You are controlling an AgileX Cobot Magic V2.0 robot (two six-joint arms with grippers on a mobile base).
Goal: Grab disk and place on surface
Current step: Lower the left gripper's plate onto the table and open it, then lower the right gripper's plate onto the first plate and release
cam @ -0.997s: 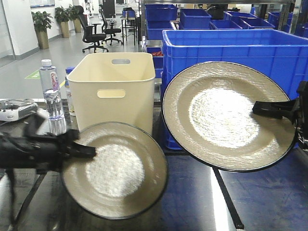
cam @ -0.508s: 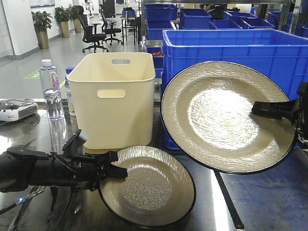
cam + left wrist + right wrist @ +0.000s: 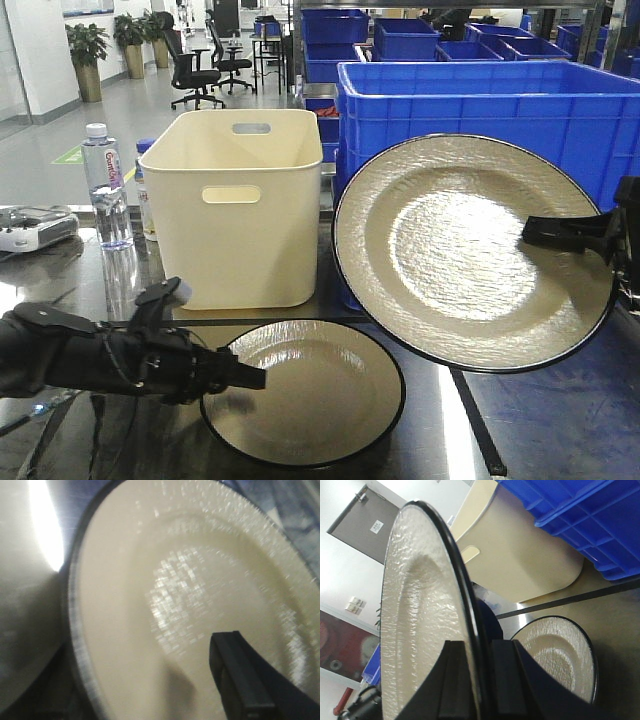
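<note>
While right end effector [image 3: 535,232] clamps raised disk [image 3: 450,250] rim, left end effector [image 3: 245,378], grip open

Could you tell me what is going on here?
A two-armed robot is setting plates down on the dark tabletop. The left gripper is open over the flat plate lying there in front of a cream bin; it has let go. The right gripper clamps the raised plate by its edge, tilted in the air.

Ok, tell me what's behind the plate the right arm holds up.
A blue crate stands behind the raised plate, which the right gripper grips by its rim. The plate covers much of the crate's front wall.
</note>
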